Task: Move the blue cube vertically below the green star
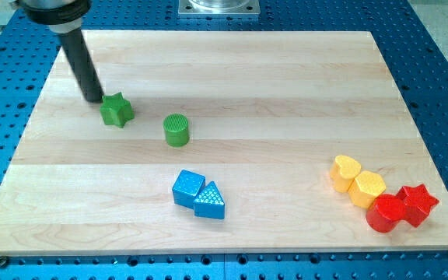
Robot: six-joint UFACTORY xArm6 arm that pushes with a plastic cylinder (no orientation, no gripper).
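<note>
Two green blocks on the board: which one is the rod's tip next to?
The green star. My tip sits right at its upper-left edge, while the green cylinder stands apart, further toward the view's right.

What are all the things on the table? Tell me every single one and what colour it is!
green star: one, green, upper part of the view's left, touching my tip
green cylinder: one, green, standing to the view's right of the star, apart from it
blue cube: one, blue, lower middle of the board
blue triangle: one, blue, pressed against the cube on its right
yellow heart: one, yellow, lower right
yellow hexagon: one, yellow, against the heart
red cylinder: one, red, lower right, beside the hexagon
red star: one, red, nearest the board's right edge
wooden board: one, pale wood, on a blue perforated table
my tip: one dark rod, its end at the green star's left side
</note>
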